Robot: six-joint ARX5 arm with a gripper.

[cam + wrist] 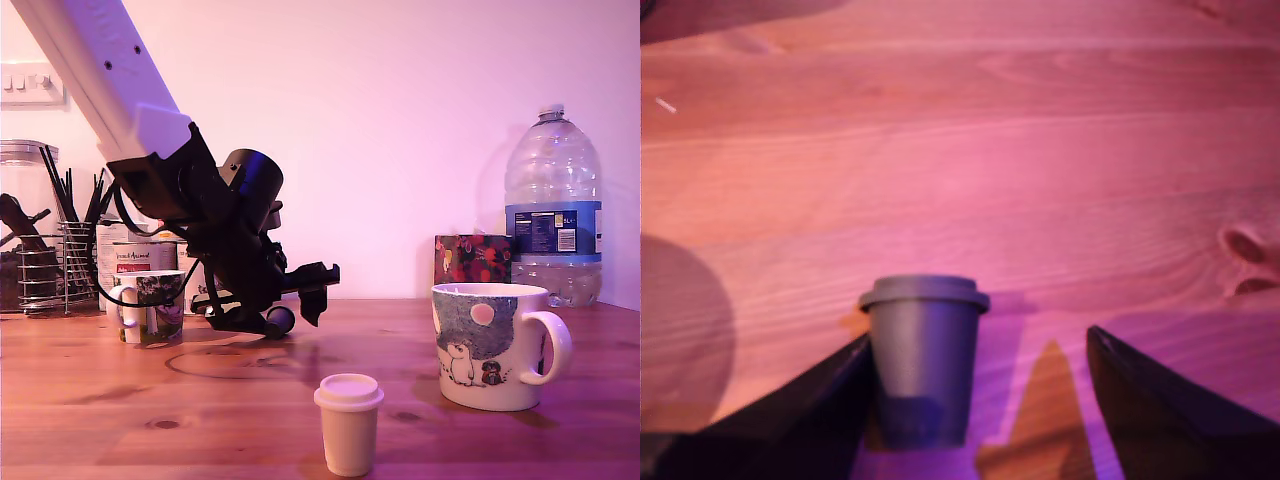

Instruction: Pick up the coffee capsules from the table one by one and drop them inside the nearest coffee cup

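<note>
The end effector (980,400) hangs low over the wooden counter (1040,180), its jaws spread wide, with the black capsule (923,355) lying on its side between them, touching one finger (790,420) and well clear of the other, apparently lined up for a grasp. Just behind the arm stands the green-patterned coffee cup (152,303), the likely drop point. The cream capsule (349,422) waits in front of the black capsule, near the larger white mug (492,345)
</note>
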